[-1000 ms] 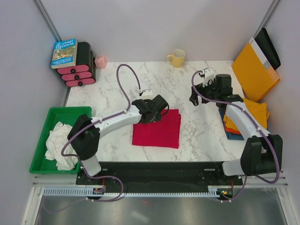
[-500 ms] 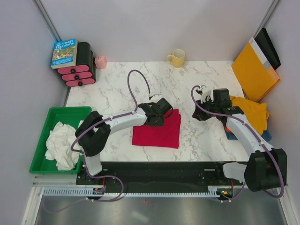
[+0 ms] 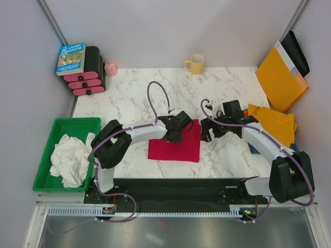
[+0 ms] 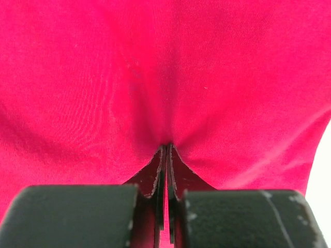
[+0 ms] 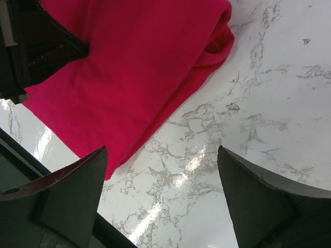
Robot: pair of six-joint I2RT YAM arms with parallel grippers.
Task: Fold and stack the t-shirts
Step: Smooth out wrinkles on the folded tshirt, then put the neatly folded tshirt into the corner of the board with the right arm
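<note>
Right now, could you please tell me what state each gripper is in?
Left gripper: shut on the crimson t-shirt.
Right gripper: open, holding nothing, over the table.

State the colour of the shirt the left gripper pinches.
Crimson red folded cloth t-shirt, best seen in the left wrist view.

A white marble-patterned table fills the middle. Behind the table rises a plain pale back wall. Beside the table stand a matching left panel and a right panel. Slanting grey metal posts mark the table's rear corners. In front of the table lies a dull grey metal surface. Soft glare shines on the table's glossy top.
</note>
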